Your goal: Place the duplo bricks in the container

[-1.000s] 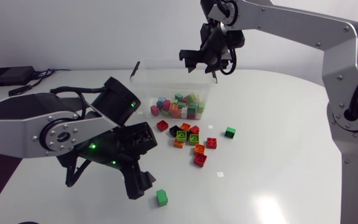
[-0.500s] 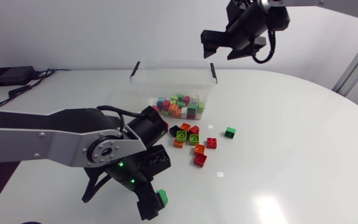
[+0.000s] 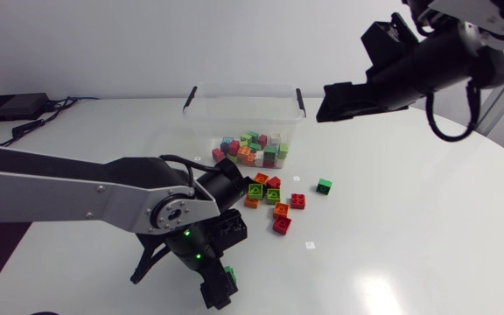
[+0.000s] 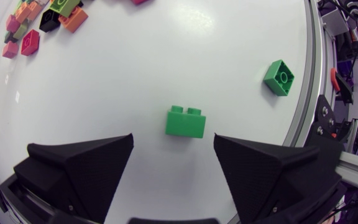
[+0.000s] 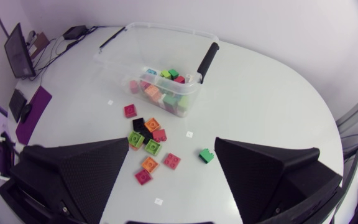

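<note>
Well in front of the container (image 3: 243, 87), the left gripper (image 4: 173, 146) is hovering wide open, a green brick (image 4: 185, 121) lying untouched just ahead; the right gripper (image 5: 171, 146) is hanging open and empty, raised beside that container.

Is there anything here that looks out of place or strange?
One small green brick lies alone near the edge of the table, far from the loose bricks beside the container. It could fall off. Nothing looks damaged.
</note>
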You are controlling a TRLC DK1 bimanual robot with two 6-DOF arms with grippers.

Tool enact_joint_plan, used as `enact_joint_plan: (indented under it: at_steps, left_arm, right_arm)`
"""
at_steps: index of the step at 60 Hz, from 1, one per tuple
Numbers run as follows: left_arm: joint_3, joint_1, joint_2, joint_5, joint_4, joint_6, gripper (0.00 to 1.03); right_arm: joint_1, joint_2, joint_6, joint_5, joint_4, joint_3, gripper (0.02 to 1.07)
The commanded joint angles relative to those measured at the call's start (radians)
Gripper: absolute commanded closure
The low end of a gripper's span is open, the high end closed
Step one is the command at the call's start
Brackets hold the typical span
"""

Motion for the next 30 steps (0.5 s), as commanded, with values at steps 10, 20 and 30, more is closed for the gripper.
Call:
enact_joint_plan:
  at_steps: [10, 20, 30]
  left_arm:
    - [0.021, -0.010, 0.038, 0.001, 0.032, -0.024, 0.19]
    - [0.017, -0.012, 0.063, 0.001, 0.047, -0.024, 0.24]
    - [0.019, -0.024, 0.091, 0.001, 0.061, -0.034, 0.36]
  right_arm:
    - [0.037, -0.245, -0.249, -0.018, 0.110, -0.343, 0.07]
    - [0.067, -0.343, -0.382, -0.031, 0.097, -0.495, 0.07]
    - [0.135, -0.385, -0.456, -0.032, 0.077, -0.596, 0.07]
